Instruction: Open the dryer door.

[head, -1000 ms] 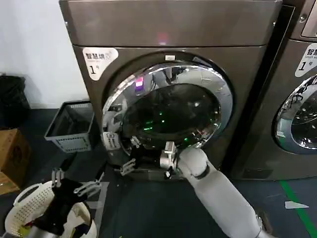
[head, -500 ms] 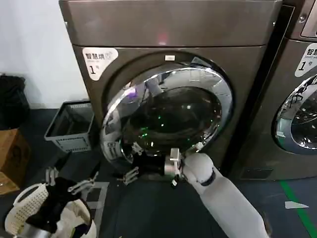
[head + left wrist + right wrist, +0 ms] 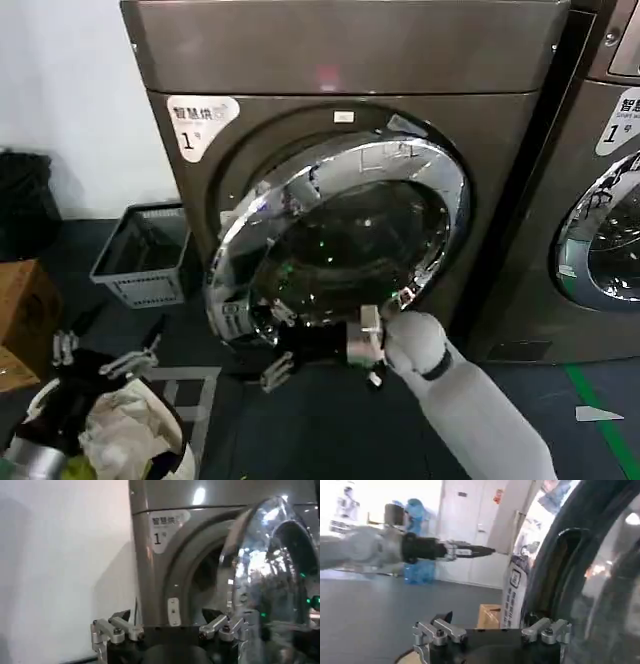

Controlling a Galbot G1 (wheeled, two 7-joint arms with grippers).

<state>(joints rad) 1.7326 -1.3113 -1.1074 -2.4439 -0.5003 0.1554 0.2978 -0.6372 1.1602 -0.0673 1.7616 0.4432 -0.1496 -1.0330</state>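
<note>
While the dryer door (image 3: 340,240) stands ajar, its left edge swung clear of the dryer (image 3: 340,60), the right gripper (image 3: 268,352) sits at the door's lower rim with its fingers spread wide, gripping nothing. Beside the machine on the floor stands a grey slatted basket (image 3: 140,255), with a cardboard box (image 3: 22,315) farther left. Low on the left, the left gripper (image 3: 105,355) hangs with fingers splayed apart over a white laundry basket (image 3: 160,440) of clothes. A second machine (image 3: 600,180) is cut off on the right. The white label (image 3: 200,120) reads "1"; its Chinese characters are hard to make out.
</note>
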